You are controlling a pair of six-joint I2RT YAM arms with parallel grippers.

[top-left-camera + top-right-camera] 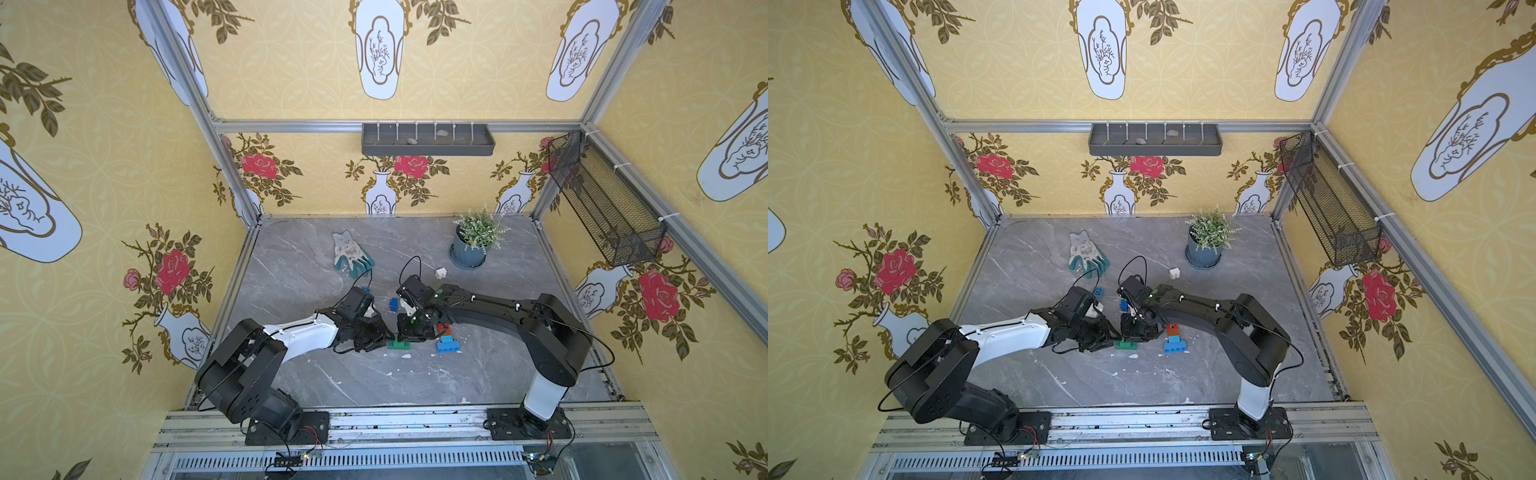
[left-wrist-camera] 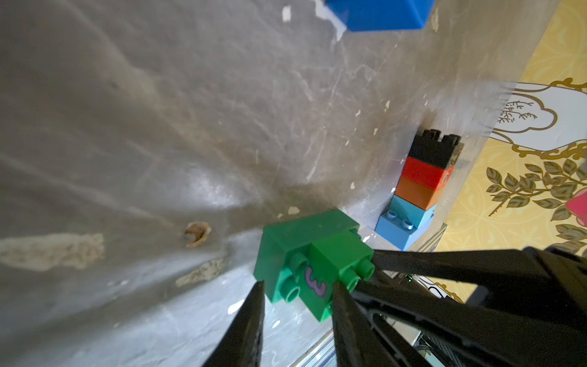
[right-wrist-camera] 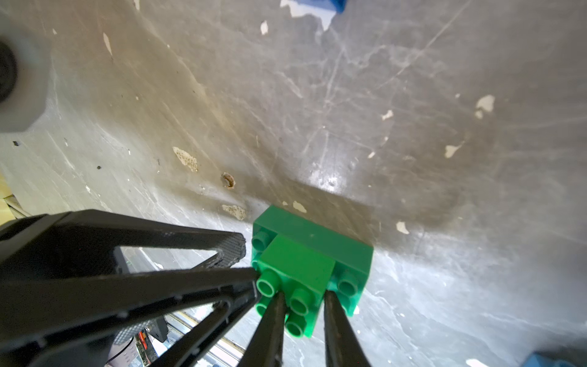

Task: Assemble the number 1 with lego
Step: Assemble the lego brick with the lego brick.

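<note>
Nearest me, the left arm [image 1: 299, 332] and right arm [image 1: 498, 307] rise from the front rail [image 1: 415, 419] and bend toward each other over the middle of the grey table [image 1: 374, 382]. At the back stands a potted plant [image 1: 478, 232], and to its left lies a glove [image 1: 349, 251], both well apart from the work.

The left gripper [image 2: 298, 283] and right gripper [image 3: 304, 293] meet tip to tip over the green pieces. Just to the right of them is the stack [image 2: 419, 187]: a long blue base, then light blue, orange-brown, red and black. In both top views the right arm covers its black end. Neither gripper touches it.

The long green brick [image 3: 314, 235] rests on the table near the middle. The square green brick [image 3: 298, 263] is seated on its studs, with studs of the long one showing on either side. From the left wrist I can read a purple 3 on the square's side.

The left gripper's fingers [image 2: 251, 317] stand apart with the green pair between them, one tip against the long brick and the other beside the square. Whether they squeeze, I can't tell. The right gripper's fingers [image 3: 270, 324] are nearly together, pinched on the square over one row of its studs.

Smaller still, a dark blue brick [image 1: 393, 304] lies between the two wrists. Another blue brick [image 1: 1098, 292] sits just behind the left wrist, and a white brick [image 1: 441, 273] sits alone, nearer the plant.
</note>
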